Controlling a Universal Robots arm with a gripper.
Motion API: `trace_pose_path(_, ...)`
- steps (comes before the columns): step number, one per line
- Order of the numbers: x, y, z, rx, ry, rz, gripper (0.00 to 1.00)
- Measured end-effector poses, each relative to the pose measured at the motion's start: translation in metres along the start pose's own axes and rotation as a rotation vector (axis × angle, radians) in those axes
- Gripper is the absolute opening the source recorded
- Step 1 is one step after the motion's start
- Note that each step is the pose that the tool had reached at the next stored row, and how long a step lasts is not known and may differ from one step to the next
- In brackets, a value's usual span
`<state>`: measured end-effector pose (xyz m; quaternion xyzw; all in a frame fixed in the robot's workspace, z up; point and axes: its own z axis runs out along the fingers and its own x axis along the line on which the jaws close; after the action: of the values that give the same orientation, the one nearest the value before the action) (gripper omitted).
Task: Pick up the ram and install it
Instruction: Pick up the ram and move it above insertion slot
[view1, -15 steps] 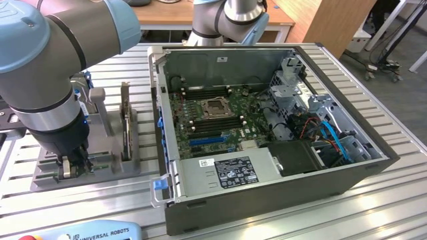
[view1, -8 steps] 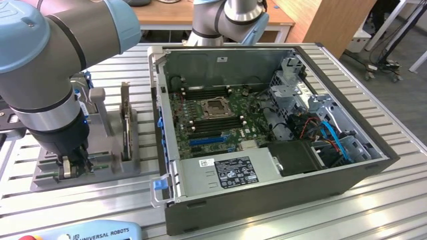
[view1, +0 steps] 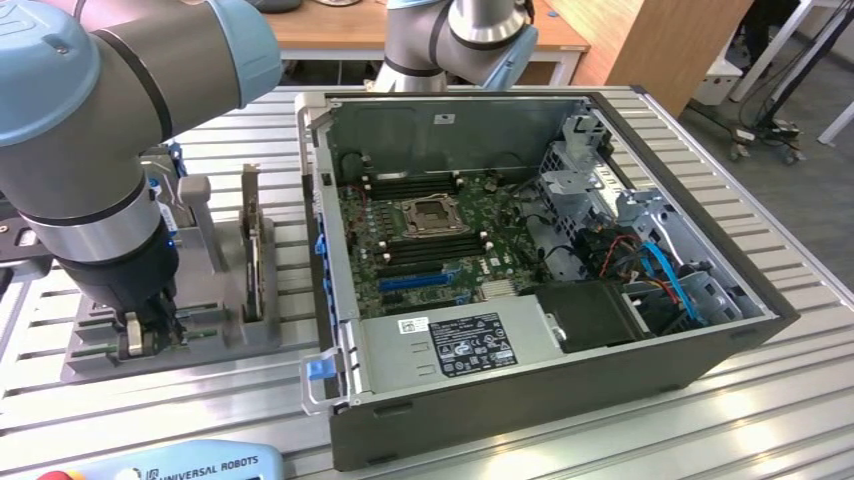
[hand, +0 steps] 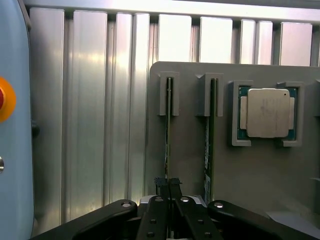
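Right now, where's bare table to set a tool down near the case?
Bare slats between teach pendant and gray fixture; table corner past the case, exterior view's right. Crowded: fixture, gripper shut on the ram.

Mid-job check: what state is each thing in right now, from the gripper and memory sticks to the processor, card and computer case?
gripper: shut on memory stick
memory stick: on edge in its slot of the holder
second stick: on edge in the neighbouring slot, free of the gripper
processor: lying flat in its holder pocket
expansion card: standing on edge in the holder
computer case: lying on its side, open, board exposed
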<state>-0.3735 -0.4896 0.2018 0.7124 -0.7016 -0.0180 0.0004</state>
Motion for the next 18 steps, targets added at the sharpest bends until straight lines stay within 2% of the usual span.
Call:
trace_pose_path(8, 0.0, 0.0, -0.0007, -0.0001, 0.0002, -0.001, 0.11)
trace_pose_path(18, 0.0, 0.0003, -0.014, -0.0017, 0.0019, -0.001, 0.11)
